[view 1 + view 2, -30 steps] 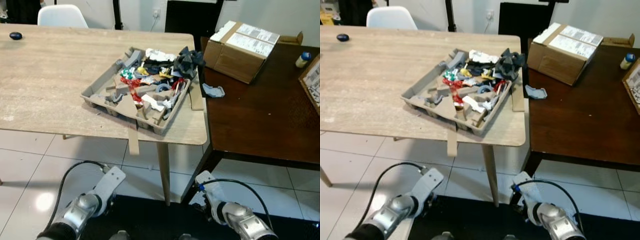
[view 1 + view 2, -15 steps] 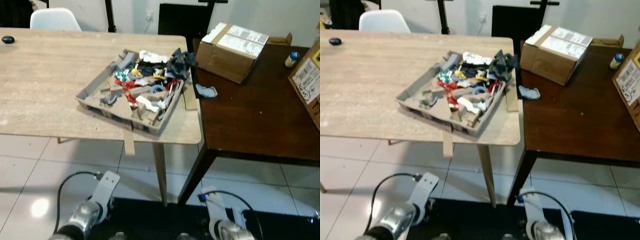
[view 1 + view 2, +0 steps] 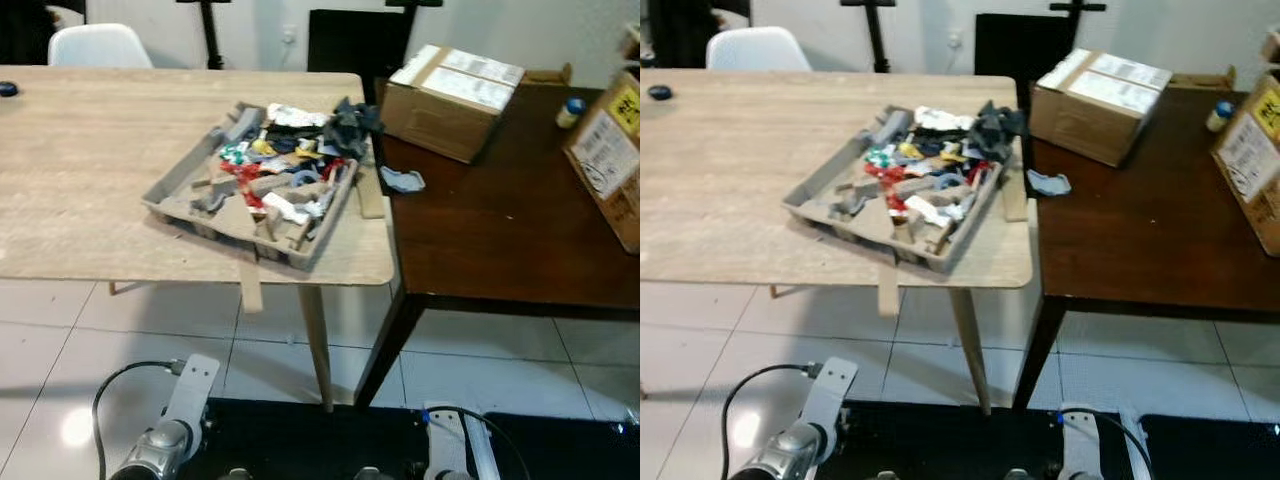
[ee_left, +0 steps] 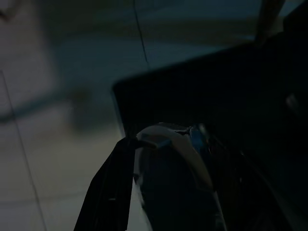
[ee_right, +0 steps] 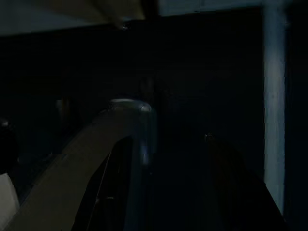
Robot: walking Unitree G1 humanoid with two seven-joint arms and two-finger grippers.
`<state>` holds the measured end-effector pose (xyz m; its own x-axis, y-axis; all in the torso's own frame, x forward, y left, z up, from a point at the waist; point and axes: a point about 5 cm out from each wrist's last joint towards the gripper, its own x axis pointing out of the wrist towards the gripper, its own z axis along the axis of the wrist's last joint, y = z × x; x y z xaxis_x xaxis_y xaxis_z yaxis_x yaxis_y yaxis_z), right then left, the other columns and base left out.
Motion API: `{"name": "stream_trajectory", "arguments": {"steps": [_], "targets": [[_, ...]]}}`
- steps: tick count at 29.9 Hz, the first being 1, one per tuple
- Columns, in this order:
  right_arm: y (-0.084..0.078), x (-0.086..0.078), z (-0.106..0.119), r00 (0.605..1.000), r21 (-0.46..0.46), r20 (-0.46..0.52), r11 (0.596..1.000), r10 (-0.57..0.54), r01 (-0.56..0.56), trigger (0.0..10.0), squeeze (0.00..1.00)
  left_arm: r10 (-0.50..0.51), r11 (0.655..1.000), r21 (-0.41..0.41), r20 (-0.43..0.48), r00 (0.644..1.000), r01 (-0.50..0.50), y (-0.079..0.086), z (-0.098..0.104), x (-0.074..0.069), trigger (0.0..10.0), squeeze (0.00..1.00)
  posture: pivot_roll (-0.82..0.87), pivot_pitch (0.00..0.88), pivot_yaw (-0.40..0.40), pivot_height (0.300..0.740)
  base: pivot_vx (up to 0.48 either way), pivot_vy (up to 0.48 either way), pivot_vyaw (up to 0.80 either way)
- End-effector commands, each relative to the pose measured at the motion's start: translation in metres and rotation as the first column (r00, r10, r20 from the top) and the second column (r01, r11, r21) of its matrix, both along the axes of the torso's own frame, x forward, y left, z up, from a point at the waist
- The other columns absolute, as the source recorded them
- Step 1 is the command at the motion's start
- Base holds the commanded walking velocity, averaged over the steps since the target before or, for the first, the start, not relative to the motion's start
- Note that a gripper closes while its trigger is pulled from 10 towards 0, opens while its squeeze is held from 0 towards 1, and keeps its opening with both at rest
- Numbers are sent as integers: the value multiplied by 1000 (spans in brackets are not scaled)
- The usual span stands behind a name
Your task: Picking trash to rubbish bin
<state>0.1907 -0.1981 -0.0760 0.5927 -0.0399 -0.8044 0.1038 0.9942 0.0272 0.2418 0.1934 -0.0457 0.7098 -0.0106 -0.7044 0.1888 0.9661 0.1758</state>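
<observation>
Trash (image 3: 285,165) heaped in cardboard tray (image 3: 168,187) at pale table (image 3: 90,150) corner; judged light, loose, crumply; best pinched by protruding scraps. Finger state of both low-hanging grippers: unreadable.

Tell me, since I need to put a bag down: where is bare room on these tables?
The light table is bare left of the cardboard tray; the dark table is bare between the grey scrap and the right-hand box. The tray is crowded.

Both arms hang low, idle: left arm (image 3: 165,440) at lower left, right arm (image 3: 448,455) at lower right.
</observation>
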Motion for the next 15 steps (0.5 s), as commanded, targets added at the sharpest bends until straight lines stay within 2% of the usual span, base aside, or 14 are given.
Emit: {"name": "stream_trajectory", "arguments": {"steps": [1,5,10,15], "targets": [[-2,-15,-8,998,-3,-49,999,-33,33,10000,0,11,1000,2,-3,1000,-11,-3,-4,-5,10000,0,48,151,34,740,0,0,-800],[-2,-17,-9,998,3,-48,999,-48,48,10000,0,13,999,-29,-24,1000,-14,-7,-6,-7,10000,0,49,151,33,740,0,0,-800],[1,-18,-10,998,12,-40,999,-49,50,10000,0,-68,997,-40,-66,995,66,-16,-13,-15,10000,0,51,150,33,740,0,0,-800],[2,-17,-9,998,16,-38,999,-43,44,10000,0,-92,994,-59,-97,991,87,-18,-16,-19,10000,0,53,150,34,740,0,0,-800]]}}
